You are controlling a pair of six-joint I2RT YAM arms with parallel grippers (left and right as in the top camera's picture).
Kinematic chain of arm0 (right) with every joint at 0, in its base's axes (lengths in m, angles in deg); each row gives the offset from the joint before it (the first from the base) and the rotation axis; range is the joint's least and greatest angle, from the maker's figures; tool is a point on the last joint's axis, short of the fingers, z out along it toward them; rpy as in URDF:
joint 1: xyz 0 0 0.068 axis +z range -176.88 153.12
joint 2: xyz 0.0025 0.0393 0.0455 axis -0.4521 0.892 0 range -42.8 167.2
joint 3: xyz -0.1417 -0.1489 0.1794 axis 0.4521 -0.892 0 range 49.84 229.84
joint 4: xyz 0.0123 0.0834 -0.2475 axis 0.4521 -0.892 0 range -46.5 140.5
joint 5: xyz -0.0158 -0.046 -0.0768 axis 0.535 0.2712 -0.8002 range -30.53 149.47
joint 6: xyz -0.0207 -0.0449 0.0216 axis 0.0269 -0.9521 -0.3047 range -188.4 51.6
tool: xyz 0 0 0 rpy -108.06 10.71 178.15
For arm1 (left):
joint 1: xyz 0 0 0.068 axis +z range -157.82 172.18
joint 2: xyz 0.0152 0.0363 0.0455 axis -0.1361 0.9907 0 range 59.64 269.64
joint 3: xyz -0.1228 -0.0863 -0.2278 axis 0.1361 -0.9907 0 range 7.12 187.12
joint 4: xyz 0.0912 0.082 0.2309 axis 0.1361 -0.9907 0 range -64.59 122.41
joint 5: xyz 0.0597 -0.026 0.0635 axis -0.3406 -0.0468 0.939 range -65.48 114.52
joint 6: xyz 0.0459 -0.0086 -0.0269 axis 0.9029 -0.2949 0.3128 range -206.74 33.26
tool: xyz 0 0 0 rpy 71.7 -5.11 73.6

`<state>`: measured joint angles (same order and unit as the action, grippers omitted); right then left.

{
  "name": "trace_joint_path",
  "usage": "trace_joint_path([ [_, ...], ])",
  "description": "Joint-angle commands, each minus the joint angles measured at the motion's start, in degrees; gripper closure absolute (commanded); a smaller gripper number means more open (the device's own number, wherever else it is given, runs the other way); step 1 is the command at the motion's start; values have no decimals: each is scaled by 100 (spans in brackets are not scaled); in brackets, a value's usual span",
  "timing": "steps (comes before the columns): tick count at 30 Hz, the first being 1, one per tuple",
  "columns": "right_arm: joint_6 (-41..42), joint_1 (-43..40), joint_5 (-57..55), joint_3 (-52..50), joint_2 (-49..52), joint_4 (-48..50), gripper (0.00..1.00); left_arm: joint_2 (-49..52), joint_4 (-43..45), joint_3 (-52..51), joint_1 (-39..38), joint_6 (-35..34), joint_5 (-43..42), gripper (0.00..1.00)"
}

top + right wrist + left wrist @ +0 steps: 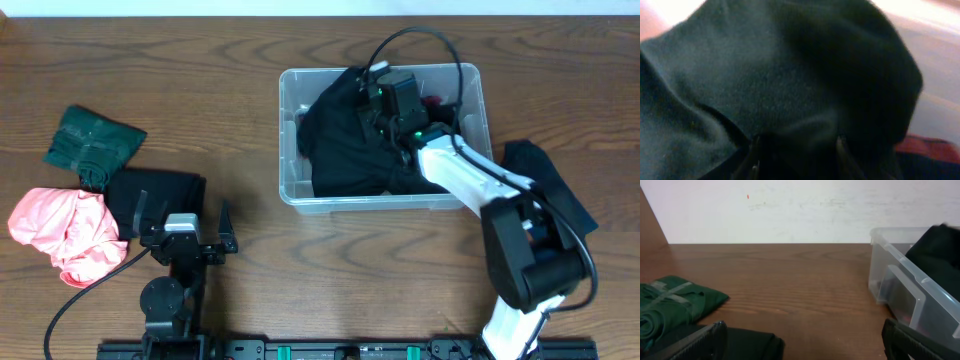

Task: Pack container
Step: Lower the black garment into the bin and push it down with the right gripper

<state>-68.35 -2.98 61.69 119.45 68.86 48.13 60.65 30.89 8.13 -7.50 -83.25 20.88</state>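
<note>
Now | right fingers [754, 162] inside container [290, 130] | part open at black cloth [335, 140]

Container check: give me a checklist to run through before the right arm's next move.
1. Black garment inside the container: ok.
2. Garment below the rim: not ok, it humps above it.
3. Right pincer grip: not ok, no fabric is held between its fingers.
4. Left pincer open and apart from the container: ok.
5. Room left in the container: cannot tell, the garment hides the base.
6. Green cloth and pink cloth waiting on the table: ok.
</note>
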Motion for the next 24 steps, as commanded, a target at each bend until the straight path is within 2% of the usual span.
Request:
trace_joint_path([
  [1,-328,190,1528,-85,367,-531,57,2,-219,-79,26,76,-22,2],
  [6,-26,162,-229,-81,254,-883,52,2,-219,-79,26,76,-24,2],
  [9,-28,118,-671,-81,-39,-879,50,2,-219,-79,26,79,-24,2],
  [16,566,-243,-1864,-81,-1480,-1158,42,2,-219,-79,26,79,-24,2],
  [21,629,-743,-1991,-81,-2542,-2140,43,2,-219,-79,26,76,-24,2],
  [24,1047,-1110,-2468,-81,-3060,-3370,41,2,-219,-79,26,76,-24,2],
])
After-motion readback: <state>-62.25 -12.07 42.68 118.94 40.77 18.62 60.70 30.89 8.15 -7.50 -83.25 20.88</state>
